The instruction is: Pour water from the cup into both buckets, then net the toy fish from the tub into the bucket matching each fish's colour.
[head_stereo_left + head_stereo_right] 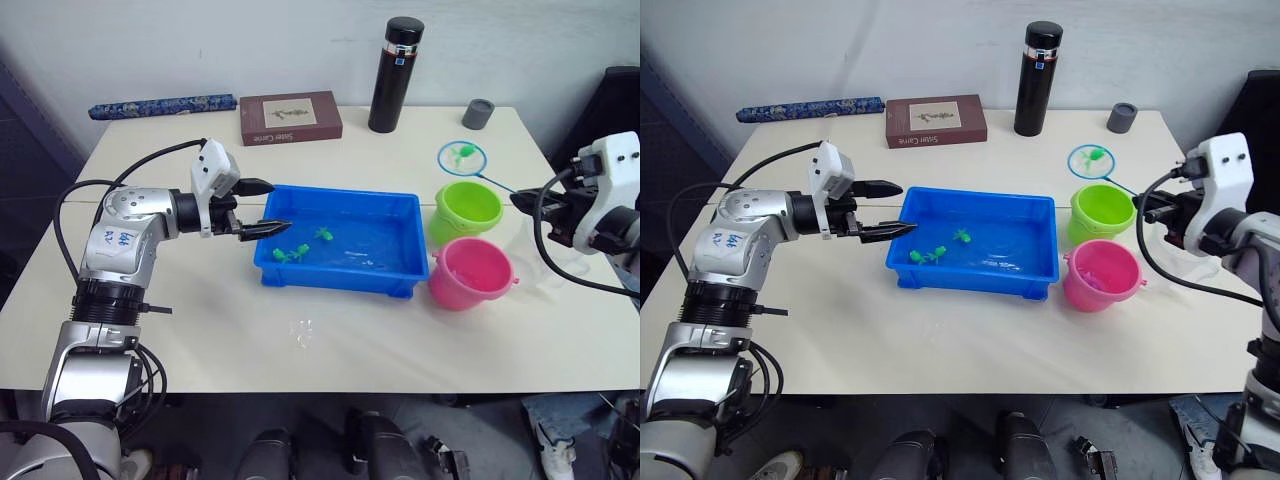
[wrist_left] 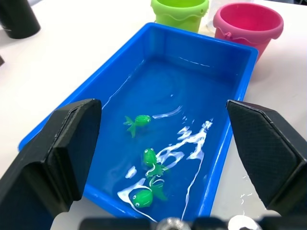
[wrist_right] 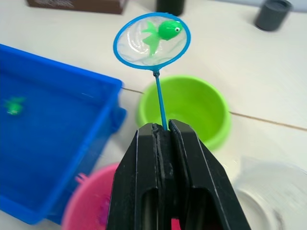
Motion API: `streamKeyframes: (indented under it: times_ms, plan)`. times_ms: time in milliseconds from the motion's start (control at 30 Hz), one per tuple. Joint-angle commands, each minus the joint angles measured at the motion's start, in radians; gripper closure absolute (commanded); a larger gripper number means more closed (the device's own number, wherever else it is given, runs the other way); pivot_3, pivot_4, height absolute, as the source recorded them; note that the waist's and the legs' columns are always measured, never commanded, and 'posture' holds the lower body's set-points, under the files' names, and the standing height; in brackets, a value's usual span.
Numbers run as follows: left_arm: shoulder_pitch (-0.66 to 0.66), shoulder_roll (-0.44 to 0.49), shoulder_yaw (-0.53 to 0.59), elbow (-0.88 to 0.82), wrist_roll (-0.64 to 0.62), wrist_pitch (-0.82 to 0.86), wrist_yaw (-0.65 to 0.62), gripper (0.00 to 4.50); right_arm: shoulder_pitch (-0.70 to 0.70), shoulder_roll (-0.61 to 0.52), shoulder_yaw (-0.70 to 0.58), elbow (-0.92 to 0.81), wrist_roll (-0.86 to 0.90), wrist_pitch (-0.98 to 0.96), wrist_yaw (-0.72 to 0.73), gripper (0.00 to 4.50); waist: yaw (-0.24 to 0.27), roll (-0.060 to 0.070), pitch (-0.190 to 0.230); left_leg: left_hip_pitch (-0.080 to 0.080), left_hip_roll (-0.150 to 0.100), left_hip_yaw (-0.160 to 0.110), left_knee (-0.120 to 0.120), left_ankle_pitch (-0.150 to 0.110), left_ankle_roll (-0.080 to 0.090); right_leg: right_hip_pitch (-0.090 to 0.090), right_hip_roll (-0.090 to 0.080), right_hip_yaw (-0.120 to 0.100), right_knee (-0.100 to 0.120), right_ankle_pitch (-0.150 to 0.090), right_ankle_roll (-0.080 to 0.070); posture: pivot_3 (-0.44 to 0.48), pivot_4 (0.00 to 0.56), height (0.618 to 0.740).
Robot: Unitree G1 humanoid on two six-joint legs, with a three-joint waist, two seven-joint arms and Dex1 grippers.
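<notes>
The blue tub (image 1: 340, 262) sits mid-table with water and three green toy fish (image 2: 138, 120) in it. My left gripper (image 1: 265, 207) hovers open over the tub's left end with nothing between its fingers. To the tub's right stand the lime green bucket (image 1: 467, 210) and, nearer me, the pink bucket (image 1: 470, 272). My right gripper (image 3: 160, 127) is shut on the net's thin handle. The net's blue hoop (image 3: 152, 40) is held beyond the green bucket with one green fish (image 3: 165, 31) in it. The clear cup (image 3: 271, 191) stands beside the buckets, under my right gripper.
A tall black flask (image 1: 397, 75), a small grey cap (image 1: 478, 113) and a brown book (image 1: 290, 117) line the table's far side. A blue patterned roll (image 1: 160, 105) lies at the far left. Small water drops (image 1: 302, 330) lie in front of the tub.
</notes>
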Motion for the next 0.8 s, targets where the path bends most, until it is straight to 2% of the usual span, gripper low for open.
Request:
streamKeyframes:
  times_ms: [33,133,267,533,800]
  plan:
    - [-0.022,0.008,0.013,0.003,0.009,-0.028,-0.013,0.03,0.054,-0.069,0.009,-0.001,-0.076,-0.119,0.016,4.50,0.001,0.000,0.000,0.000,0.000,0.000,0.000,0.000,0.000,0.000,0.000,0.000,0.000,0.000,0.000,0.000,0.150,0.740]
    - [-0.023,0.006,0.014,0.008,0.013,-0.032,-0.016,0.03,0.081,-0.093,0.048,-0.005,-0.116,-0.176,0.022,4.50,0.001,0.000,0.000,0.000,0.000,0.001,0.000,0.000,0.000,0.000,0.000,0.001,0.000,0.000,0.000,0.000,0.150,0.740]
    - [-0.024,0.001,0.012,0.014,0.018,-0.037,-0.019,0.03,0.126,-0.164,0.196,-0.030,-0.266,-0.357,0.036,4.50,0.000,0.000,0.000,0.000,0.000,0.001,0.000,0.000,0.000,0.000,0.000,0.001,0.000,0.000,0.000,0.000,0.150,0.740]
    - [-0.018,-0.003,0.017,0.012,0.021,-0.039,-0.019,0.03,0.142,-0.261,0.358,-0.018,-0.531,-0.577,0.007,4.50,0.003,0.000,0.000,0.000,0.000,0.001,0.001,0.000,0.000,0.000,0.001,0.001,0.000,0.000,0.001,0.000,0.150,0.740]
    - [-0.015,-0.006,0.018,0.011,0.022,-0.043,-0.019,0.03,0.132,-0.305,0.421,0.013,-0.723,-0.706,0.009,4.50,0.003,0.000,0.000,0.000,0.000,0.001,0.001,0.000,0.000,0.000,0.001,0.000,0.000,0.000,0.001,0.000,0.150,0.740]
